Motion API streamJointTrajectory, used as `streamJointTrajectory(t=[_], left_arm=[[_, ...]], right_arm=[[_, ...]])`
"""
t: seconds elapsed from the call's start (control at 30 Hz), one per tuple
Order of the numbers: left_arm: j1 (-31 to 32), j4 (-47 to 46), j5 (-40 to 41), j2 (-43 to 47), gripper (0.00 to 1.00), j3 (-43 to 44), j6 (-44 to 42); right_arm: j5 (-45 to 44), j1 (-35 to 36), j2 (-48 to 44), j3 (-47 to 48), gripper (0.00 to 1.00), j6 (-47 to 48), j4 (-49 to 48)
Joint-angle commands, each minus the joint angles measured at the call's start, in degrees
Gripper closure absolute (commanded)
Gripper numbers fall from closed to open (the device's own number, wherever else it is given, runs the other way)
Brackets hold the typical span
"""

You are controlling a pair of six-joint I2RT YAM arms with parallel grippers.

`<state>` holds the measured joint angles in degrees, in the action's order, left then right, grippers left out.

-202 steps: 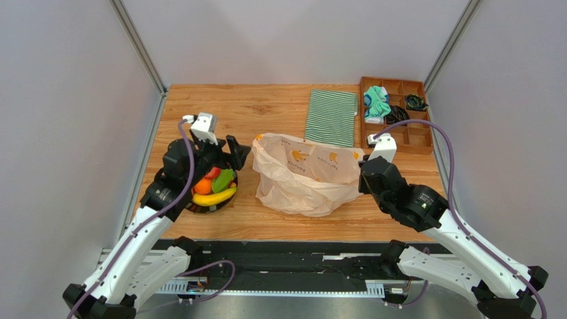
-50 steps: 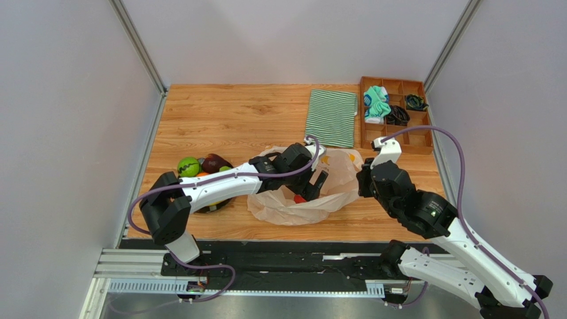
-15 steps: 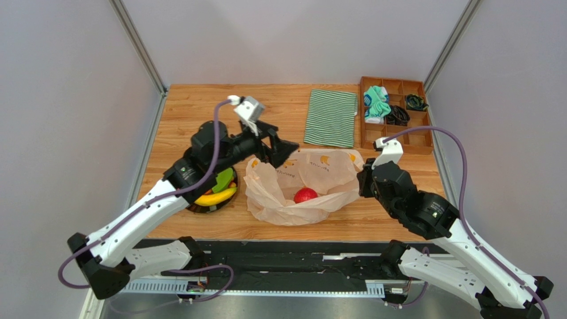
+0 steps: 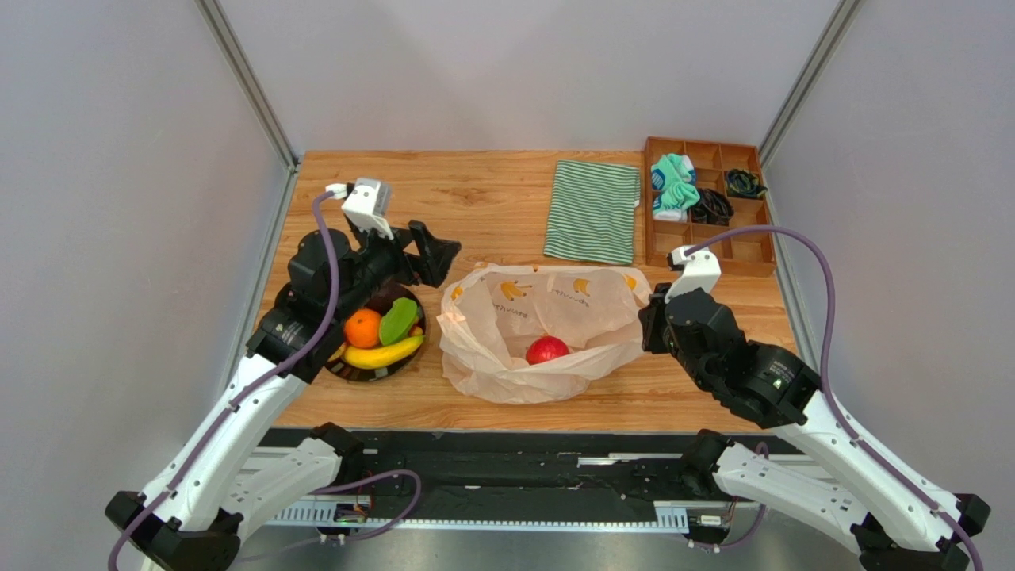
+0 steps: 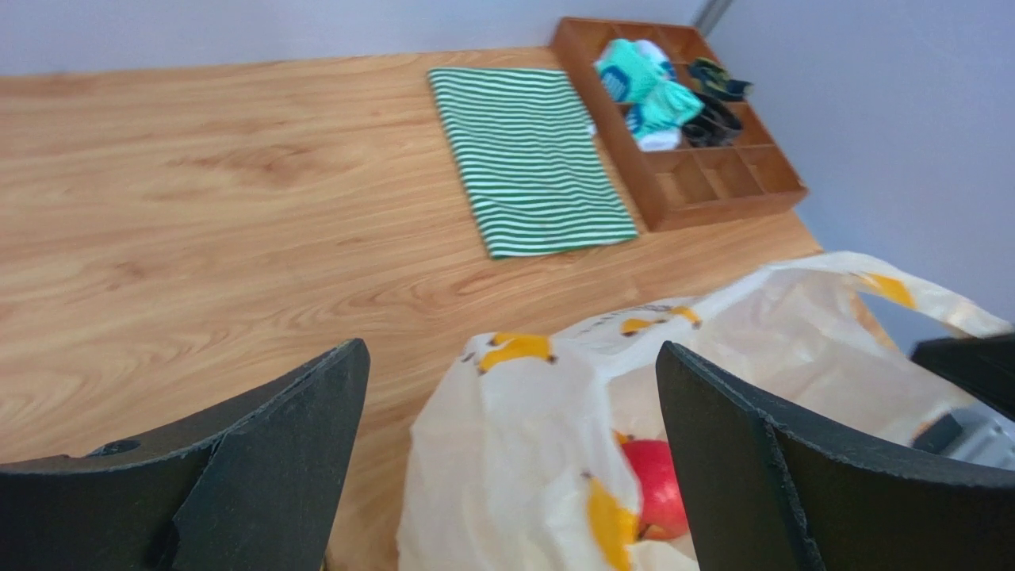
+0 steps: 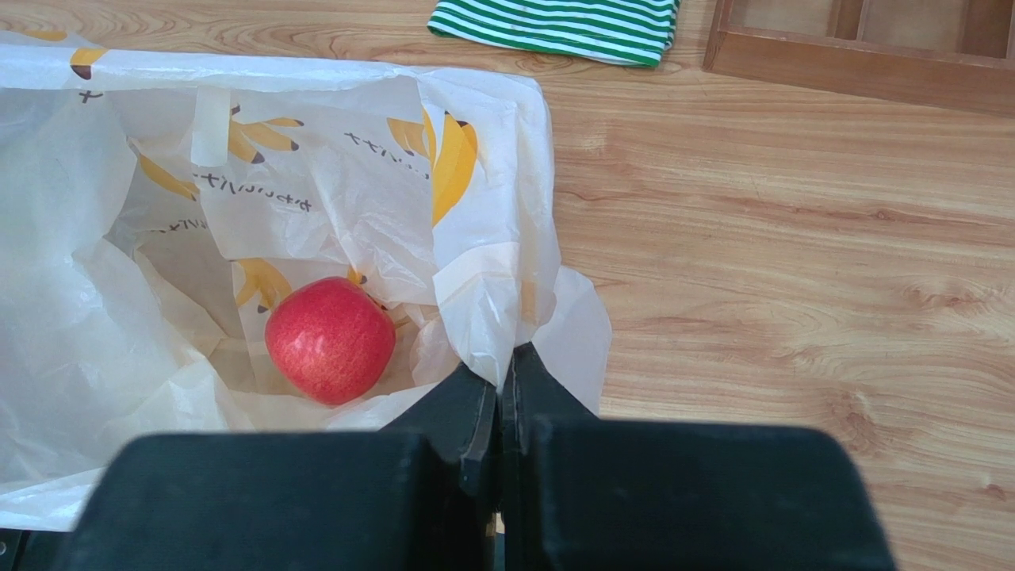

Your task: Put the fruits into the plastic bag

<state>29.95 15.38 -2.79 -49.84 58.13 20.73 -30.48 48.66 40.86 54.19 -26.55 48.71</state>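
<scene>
Hovering wide open, left fingers [image 4: 429, 253] sit just past the bowl [image 4: 356, 375]; banana [image 4: 384, 353] lies behind and below them (long axis roughly along their pointing direction). Right fingers [image 6: 500, 405] clamp the bag [image 4: 472, 340] rim, apple [image 4: 547, 350] inside.

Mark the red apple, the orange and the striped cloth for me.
red apple [image 6: 330, 340]: right wrist view, centre of its red skin.
orange [image 4: 362, 327]: top external view, centre of its top.
striped cloth [image 5: 530, 161]: left wrist view, middle of the striped surface.

Apple [image 6: 330, 339] red; bag [image 4: 572, 297] whitish, banana-printed; cloth [image 4: 592, 211] green-white striped; bowl [image 4: 363, 376] seemingly dark.
</scene>
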Motion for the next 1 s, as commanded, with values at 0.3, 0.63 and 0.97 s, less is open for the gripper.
streamJointTrajectory(t=[0.3,0.63,0.97], left_arm=[[-13.0,10.9,2.6,2.8,0.04,-9.6,0.5],[-8.5,13.7,13.2,-7.0,0.09,-11.6,0.4],[-5.3,16.5,19.9,-15.0,0.11,-9.2,-1.9]], right_arm=[[-1.0,-0.1,0.1,-0.1,1.00,-0.4,-1.6],[-0.5,-0.1,0.8,-0.2,1.00,-0.3,-2.1],[-0.5,-0.1,0.7,-0.3,1.00,-0.4,-2.1]])
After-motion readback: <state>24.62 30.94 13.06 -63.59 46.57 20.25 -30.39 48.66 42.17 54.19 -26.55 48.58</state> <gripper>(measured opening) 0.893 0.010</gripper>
